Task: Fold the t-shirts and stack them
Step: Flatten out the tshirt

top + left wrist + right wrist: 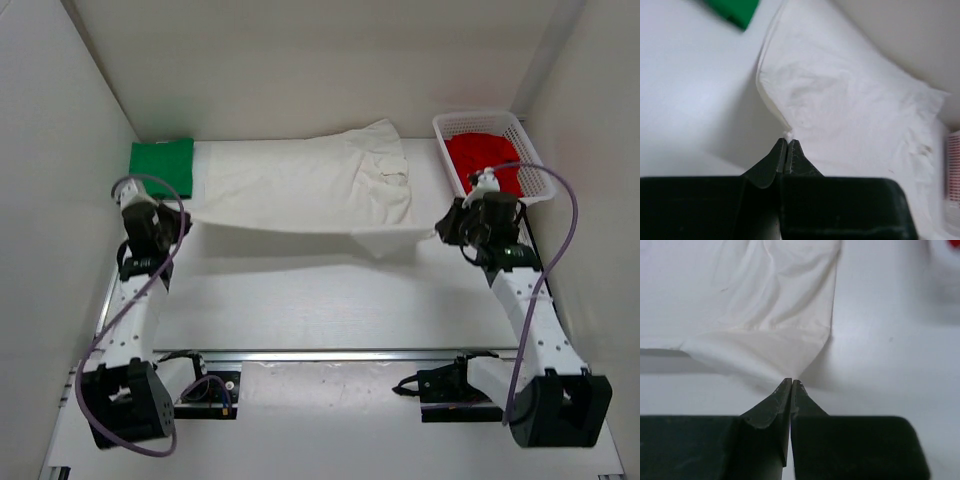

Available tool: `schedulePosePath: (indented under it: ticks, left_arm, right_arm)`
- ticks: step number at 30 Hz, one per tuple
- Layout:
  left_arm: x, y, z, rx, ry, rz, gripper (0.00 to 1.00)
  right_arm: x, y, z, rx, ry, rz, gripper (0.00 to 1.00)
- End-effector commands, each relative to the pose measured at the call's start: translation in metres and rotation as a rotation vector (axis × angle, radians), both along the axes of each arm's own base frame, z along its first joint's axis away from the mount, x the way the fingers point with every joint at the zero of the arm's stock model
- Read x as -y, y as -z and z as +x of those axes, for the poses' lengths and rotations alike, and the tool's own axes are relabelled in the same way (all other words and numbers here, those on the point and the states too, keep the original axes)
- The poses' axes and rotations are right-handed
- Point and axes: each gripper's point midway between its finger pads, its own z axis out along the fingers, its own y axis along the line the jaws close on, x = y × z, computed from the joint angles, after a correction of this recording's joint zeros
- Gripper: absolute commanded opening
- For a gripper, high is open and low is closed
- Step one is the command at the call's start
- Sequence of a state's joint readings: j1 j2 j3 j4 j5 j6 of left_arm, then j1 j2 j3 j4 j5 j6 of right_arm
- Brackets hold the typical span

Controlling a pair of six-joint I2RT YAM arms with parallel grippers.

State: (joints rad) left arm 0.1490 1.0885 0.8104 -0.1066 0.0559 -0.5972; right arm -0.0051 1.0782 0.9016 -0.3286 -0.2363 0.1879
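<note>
The off-white t-shirt [300, 185] lies spread across the back of the table, its near edge lifted and stretched between my two grippers. My left gripper [183, 222] is shut on the shirt's left near corner [788, 134]. My right gripper [438, 230] is shut on the right near corner [785, 371], with a sleeve hanging beside it. The green t-shirt [162, 165] lies folded at the back left, and its corner shows in the left wrist view [735, 10]. The red t-shirt [482, 160] lies in the basket.
A white plastic mesh basket [520, 132] stands at the back right, just behind my right gripper. White walls close in the table on the left, back and right. A metal rail [330, 354] runs across the near side between the arm bases.
</note>
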Motion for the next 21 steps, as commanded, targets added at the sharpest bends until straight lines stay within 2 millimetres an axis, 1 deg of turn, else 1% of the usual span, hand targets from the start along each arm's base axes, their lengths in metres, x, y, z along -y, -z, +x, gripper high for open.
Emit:
schedulePosePath:
  ticks: [1, 2, 3, 4, 5, 6, 7, 8, 9, 10, 11, 12, 13, 14, 15, 16, 17, 18, 19, 20, 21]
  left_arm:
    - [-0.020, 0.026, -0.030, 0.036, -0.085, -0.006, 0.00]
    - [-0.015, 0.048, -0.039, -0.004, -0.069, -0.017, 0.00]
    - [-0.016, 0.055, -0.047, -0.015, -0.071, -0.026, 0.00]
    - [-0.012, 0.068, -0.055, -0.030, -0.072, -0.031, 0.00]
    - [-0.009, 0.076, -0.060, -0.044, -0.068, -0.052, 0.00]
    - [-0.002, 0.094, -0.070, -0.073, -0.049, -0.068, 0.00]
    - [0.001, 0.104, -0.077, -0.089, -0.048, -0.082, 0.00]
    - [0.006, 0.117, -0.085, -0.113, -0.040, -0.090, 0.00]
    - [0.007, 0.121, -0.089, -0.125, -0.031, -0.082, 0.00]
    - [0.009, 0.131, -0.097, -0.148, -0.029, -0.088, 0.00]
    - [0.013, 0.135, -0.102, -0.150, -0.014, -0.092, 0.00]
    - [0.013, 0.138, -0.105, -0.157, -0.006, -0.089, 0.00]
    - [0.010, 0.141, -0.109, -0.163, -0.019, -0.085, 0.00]
    - [0.013, 0.144, -0.113, -0.170, -0.011, -0.087, 0.00]
    - [0.011, 0.142, -0.112, -0.171, -0.018, -0.085, 0.00]
    - [0.013, 0.140, -0.112, -0.170, -0.008, -0.079, 0.00]
    - [0.014, 0.140, -0.111, -0.169, -0.009, -0.101, 0.00]
    - [0.012, 0.136, -0.107, -0.161, -0.011, -0.104, 0.00]
    - [0.012, 0.133, -0.105, -0.157, -0.020, -0.123, 0.00]
    - [0.010, 0.127, -0.099, -0.143, -0.028, -0.130, 0.00]
    - [0.009, 0.120, -0.093, -0.133, -0.030, -0.138, 0.00]
  right_arm:
    - [-0.013, -0.004, -0.037, 0.037, -0.029, 0.012, 0.00]
    - [-0.014, 0.014, -0.047, -0.004, -0.036, 0.000, 0.00]
    - [-0.019, 0.033, -0.066, -0.072, -0.046, 0.007, 0.00]
    - [-0.021, 0.048, -0.084, -0.137, -0.051, 0.011, 0.00]
    - [-0.025, 0.057, -0.094, -0.174, -0.062, 0.020, 0.00]
    - [-0.027, 0.066, -0.110, -0.227, -0.059, 0.039, 0.00]
    - [-0.033, 0.071, -0.124, -0.286, -0.045, 0.071, 0.00]
    - [-0.045, 0.064, -0.136, -0.272, -0.093, 0.035, 0.00]
    - [-0.050, 0.053, -0.138, -0.259, -0.080, 0.059, 0.00]
    - [-0.063, 0.043, -0.147, -0.254, -0.112, 0.081, 0.00]
    - [-0.072, 0.048, -0.160, -0.311, -0.138, 0.095, 0.00]
    - [-0.073, 0.046, -0.162, -0.318, -0.143, 0.098, 0.00]
    - [-0.077, 0.048, -0.170, -0.354, -0.149, 0.113, 0.00]
    - [-0.078, 0.053, -0.174, -0.364, -0.139, 0.130, 0.00]
    - [-0.077, 0.051, -0.174, -0.340, -0.138, 0.138, 0.00]
    - [-0.075, 0.057, -0.174, -0.343, -0.130, 0.137, 0.00]
    - [-0.068, 0.057, -0.167, -0.314, -0.101, 0.143, 0.00]
    - [-0.061, 0.054, -0.156, -0.284, -0.067, 0.147, 0.00]
    - [-0.058, 0.058, -0.155, -0.293, -0.071, 0.145, 0.00]
    - [-0.053, 0.054, -0.140, -0.264, -0.064, 0.159, 0.00]
    - [-0.046, 0.054, -0.129, -0.267, -0.062, 0.176, 0.00]
